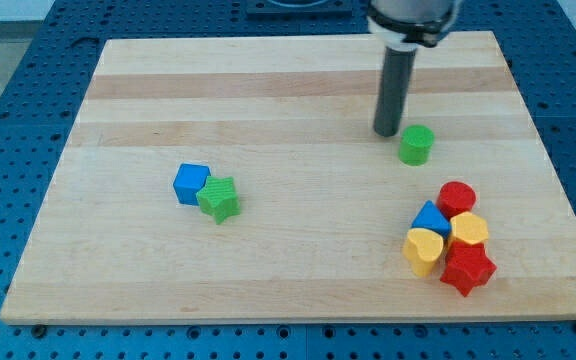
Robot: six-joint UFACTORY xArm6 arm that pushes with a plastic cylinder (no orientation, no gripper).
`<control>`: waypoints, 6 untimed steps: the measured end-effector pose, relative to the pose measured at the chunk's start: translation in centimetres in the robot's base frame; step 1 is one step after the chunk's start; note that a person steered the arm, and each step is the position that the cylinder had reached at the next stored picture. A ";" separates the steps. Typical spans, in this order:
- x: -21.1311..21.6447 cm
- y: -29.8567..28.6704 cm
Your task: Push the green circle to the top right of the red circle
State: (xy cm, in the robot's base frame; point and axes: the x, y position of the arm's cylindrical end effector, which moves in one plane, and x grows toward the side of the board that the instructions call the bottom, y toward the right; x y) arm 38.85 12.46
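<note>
The green circle (pixel 417 145) lies on the wooden board right of centre. The red circle (pixel 457 198) lies below it and a little to the right, at the top of a cluster of blocks. My tip (pixel 386 132) rests on the board just to the upper left of the green circle, very close to it or touching it. The dark rod rises straight up from there to the view's top.
The cluster holds a blue triangle (pixel 429 218), a yellow hexagon (pixel 469 230), a yellow heart (pixel 423 250) and a red star (pixel 467 269). A blue cube (pixel 191 183) and a green star (pixel 219 199) touch left of centre. The board's right edge (pixel 546 150) is near.
</note>
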 end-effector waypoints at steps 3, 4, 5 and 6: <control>3.9 10.9; 5.1 12.2; 2.6 12.1; 0.1 9.1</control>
State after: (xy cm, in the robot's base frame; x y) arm 38.94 21.54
